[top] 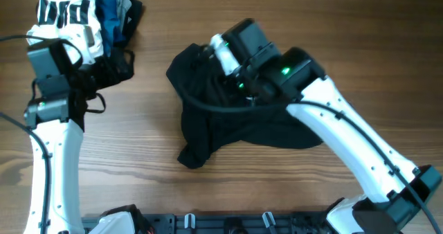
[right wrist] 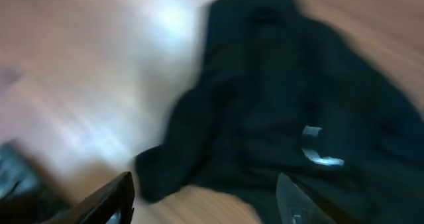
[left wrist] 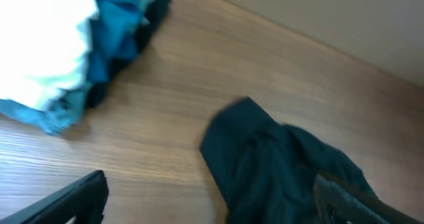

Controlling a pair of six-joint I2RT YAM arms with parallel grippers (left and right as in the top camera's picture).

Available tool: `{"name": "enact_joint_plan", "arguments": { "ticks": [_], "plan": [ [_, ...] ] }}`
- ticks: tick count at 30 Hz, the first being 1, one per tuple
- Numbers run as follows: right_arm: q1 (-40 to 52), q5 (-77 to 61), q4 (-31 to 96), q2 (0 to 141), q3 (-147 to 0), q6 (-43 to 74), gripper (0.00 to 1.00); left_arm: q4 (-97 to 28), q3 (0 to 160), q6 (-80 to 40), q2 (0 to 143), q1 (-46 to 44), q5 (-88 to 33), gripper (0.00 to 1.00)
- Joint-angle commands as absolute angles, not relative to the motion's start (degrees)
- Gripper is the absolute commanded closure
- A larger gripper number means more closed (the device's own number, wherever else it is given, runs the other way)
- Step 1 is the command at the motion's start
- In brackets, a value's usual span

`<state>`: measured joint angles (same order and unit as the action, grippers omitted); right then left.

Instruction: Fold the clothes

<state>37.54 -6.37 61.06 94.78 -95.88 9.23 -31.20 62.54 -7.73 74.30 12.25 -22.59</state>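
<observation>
The clothes (top: 228, 123), a plain black garment, lie crumpled in the middle of the wooden table. A small white logo mark (right wrist: 321, 154) shows on them in the right wrist view. My right gripper (right wrist: 209, 204) hangs open well above the garment's middle, with nothing between its fingers. In the overhead view its fingertips are lost against the black cloth under the wrist. My left gripper (left wrist: 212, 207) is open wide at the table's left side. Its right finger (left wrist: 351, 201) shows in front of a corner of black cloth (left wrist: 278, 164), and it holds nothing.
A pile of other garments sits at the back left corner: a white black-striped piece (top: 66, 16) and blue pieces (top: 111, 16). The same pile (left wrist: 59, 58) fills the upper left of the left wrist view. Bare wood lies between the pile and the black garment.
</observation>
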Motion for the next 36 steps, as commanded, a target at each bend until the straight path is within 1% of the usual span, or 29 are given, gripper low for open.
{"name": "enact_joint_plan", "arguments": {
  "ticks": [1, 5, 8, 12, 14, 15, 19, 22, 24, 25, 26, 27, 28, 29, 30, 33, 36],
  "plan": [
    [32.9, 0.2, 59.3, 97.0, -91.4, 12.7, 0.26, -33.1, 63.8, -7.8, 74.0, 7.8, -20.9, 0.08],
    [30.4, 0.1, 52.6, 99.2, -85.3, 11.9, 0.24, -36.0, 63.8, -7.8, 75.3, 2.6, -15.9, 0.08],
    [30.3, 0.3, 44.9, 100.7, -80.3, 10.6, 0.23, -37.1, 63.8, -7.8, 76.8, -1.6, -15.1, 0.07],
    [30.3, 3.5, 41.8, 103.5, -76.9, 12.7, 0.23, -37.7, 63.8, -7.8, 79.1, -6.8, -14.6, 0.00],
    [30.3, 4.6, 40.9, 105.0, -75.7, 12.7, 0.23, -38.7, 63.8, -7.8, 80.3, -9.0, -12.9, 0.00],
    [30.2, 5.0, 40.1, 106.7, -75.1, 13.1, 0.23, -40.1, 63.8, -7.8, 81.3, -10.7, -9.0, 0.00],
    [29.8, 6.6, 38.2, 109.5, -75.1, 15.7, 0.23, -41.7, 63.8, -10.4, 82.0, -11.6, -3.0, 0.00],
    [29.3, 6.2, 36.7, 110.9, -75.1, 16.8, 0.23, -41.4, 63.8, -11.8, 82.0, -11.0, -2.6, 0.00],
    [28.9, 6.4, 36.2, 111.8, -75.1, 18.0, 0.25, -41.4, 63.8, -14.6, 82.0, -10.7, -1.5, 0.00],
    [28.7, 6.5, 36.2, 112.0, -75.1, 18.5, 0.29, -41.4, 63.8, -16.0, 82.1, -10.5, -0.7, 0.00],
    [28.6, 6.5, 36.0, 112.4, -75.1, 18.7, 0.39, -41.4, 63.8, -17.2, 82.1, -10.5, 0.1, 0.00],
    [28.4, 6.5, 35.7, 112.8, -75.1, 18.7, 0.59, -41.4, 63.8, -18.2, 82.2, -10.5, 0.7, 0.00],
    [28.2, 6.5, 35.3, 113.0, -75.1, 18.7, 0.76, -41.4, 63.8, -19.0, 82.3, -10.5, 1.2, 0.00],
    [28.1, 7.0, 34.5, 113.1, -75.1, 18.9, 0.90, -41.4, 63.8, -19.4, 82.3, -10.5, 1.2, 0.00],
    [27.7, 8.8, 32.4, 113.0, -75.1, 19.5, 0.96, -41.4, 63.8, -20.0, 82.5, -10.5, 1.2, 0.00],
    [26.7, 10.2, 26.4, 112.2, -75.4, 18.3, 0.96, -41.4, 63.8, -20.0, 82.7, -10.5, 1.2, 0.00],
    [25.7, 9.8, 20.0, 111.6, -77.6, 13.9, 0.96, -41.2, 63.8, -19.9, 82.7, -10.5, 1.9, 0.00]
  ]
}}
